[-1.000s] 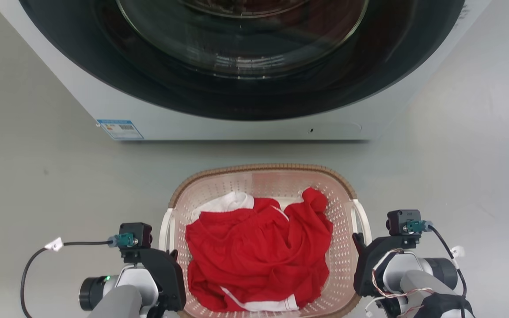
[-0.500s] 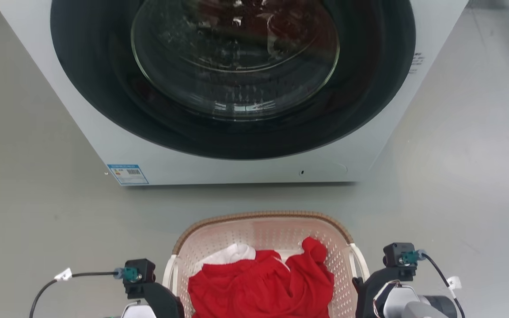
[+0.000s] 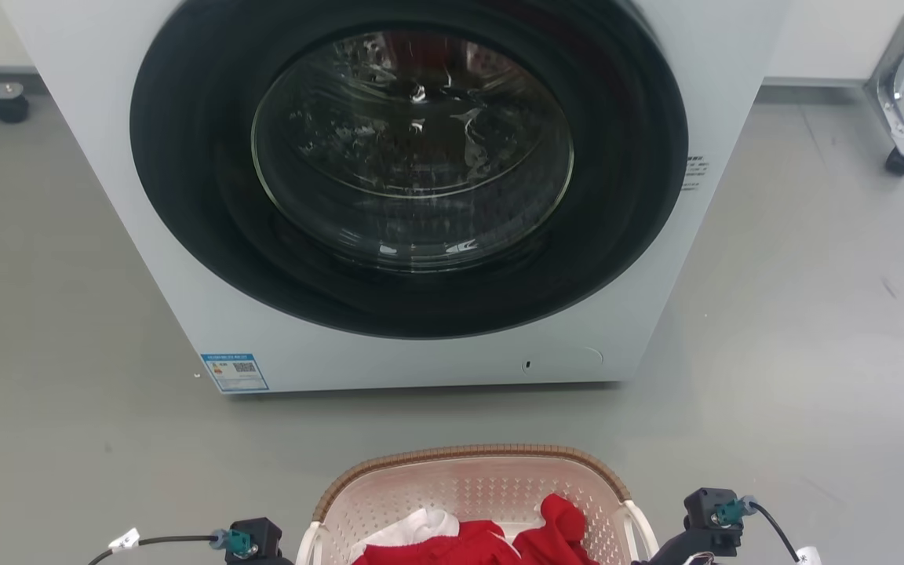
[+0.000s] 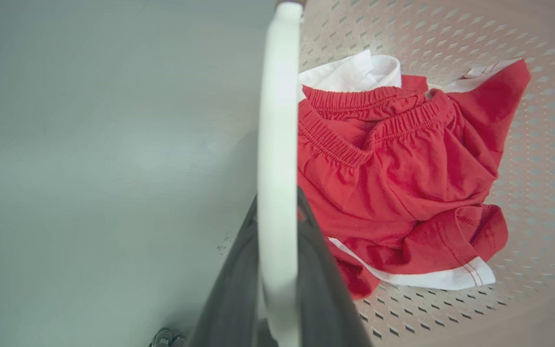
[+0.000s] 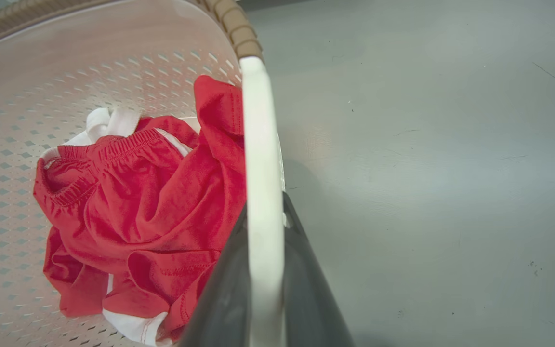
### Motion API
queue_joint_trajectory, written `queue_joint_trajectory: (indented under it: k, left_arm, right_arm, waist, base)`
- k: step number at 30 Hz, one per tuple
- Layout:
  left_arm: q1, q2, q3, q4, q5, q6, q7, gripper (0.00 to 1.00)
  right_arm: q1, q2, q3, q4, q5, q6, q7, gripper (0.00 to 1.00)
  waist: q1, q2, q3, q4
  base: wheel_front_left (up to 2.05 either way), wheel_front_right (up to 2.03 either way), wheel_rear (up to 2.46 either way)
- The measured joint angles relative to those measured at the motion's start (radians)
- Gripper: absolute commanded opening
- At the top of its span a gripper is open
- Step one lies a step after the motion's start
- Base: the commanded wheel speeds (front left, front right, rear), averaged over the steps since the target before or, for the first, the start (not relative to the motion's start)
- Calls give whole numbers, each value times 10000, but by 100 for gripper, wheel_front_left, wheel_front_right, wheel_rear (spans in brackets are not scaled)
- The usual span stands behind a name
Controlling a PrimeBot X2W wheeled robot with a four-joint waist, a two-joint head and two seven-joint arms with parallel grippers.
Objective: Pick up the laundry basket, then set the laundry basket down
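The laundry basket (image 3: 472,455), pale perforated plastic under a brown woven rim, lies at the bottom middle of the head view and holds red clothes (image 3: 546,524) with white trim. In the left wrist view my left gripper (image 4: 277,202) is shut on the basket's white side handle (image 4: 277,111), a dark finger (image 4: 231,294) on each side of it. My right gripper (image 5: 264,214) is shut the same way on the other white handle (image 5: 258,135). The red clothes (image 4: 393,173) (image 5: 152,202) lie bunched on the basket floor. The basket's underside is hidden.
A white washing machine (image 3: 91,157) with a big dark round glass door (image 3: 413,149) stands shut right behind the basket. Grey floor (image 3: 797,329) spreads on both sides. A metal leg on a caster (image 3: 898,153) stands far right, another caster (image 3: 6,106) far left.
The whole head picture has slid down, so the camera moved: more of the washing machine shows, and it looks smaller. Basket and both wrists sit lower in view, still placed alike.
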Motion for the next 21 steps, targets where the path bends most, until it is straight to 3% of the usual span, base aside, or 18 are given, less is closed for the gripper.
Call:
queue_joint_trajectory:
  k: [21]
  left_arm:
    - [590,50,-573,-378,-646,374,391,0]
  right_arm:
    - [386,-6,199,31,301,42,339,0]
  waist:
    - [1,2,-736,-37]
  base:
    - [0,0,0]
